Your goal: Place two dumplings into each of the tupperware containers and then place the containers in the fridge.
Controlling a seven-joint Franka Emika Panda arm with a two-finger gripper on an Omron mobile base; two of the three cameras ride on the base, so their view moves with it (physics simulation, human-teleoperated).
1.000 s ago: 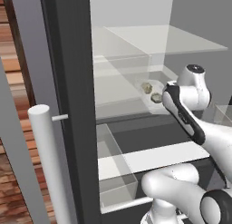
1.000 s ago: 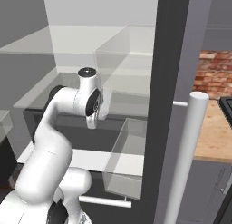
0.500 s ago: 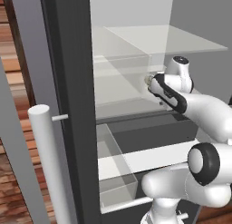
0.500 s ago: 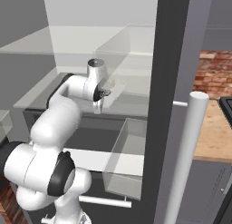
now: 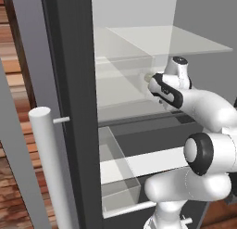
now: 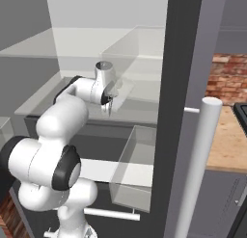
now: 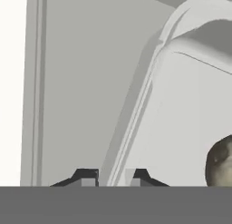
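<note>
Pale smooth tub (image 7: 190, 105) — rounded rim, mottled dumpling (image 7: 221, 162), claw (image 7: 111, 177) nearly closed

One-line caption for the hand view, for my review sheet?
Gripper shut on the rim of a pale tupperware container holding a dumpling.

Arm folded at the elbow, forearm reaching forward, wrist bent so the hand points down. Gripper (image 6: 110, 108) nearly closed, jaws a narrow gap apart; fingertips (image 7: 86, 177) dark, the pale container's rim between them.
</note>
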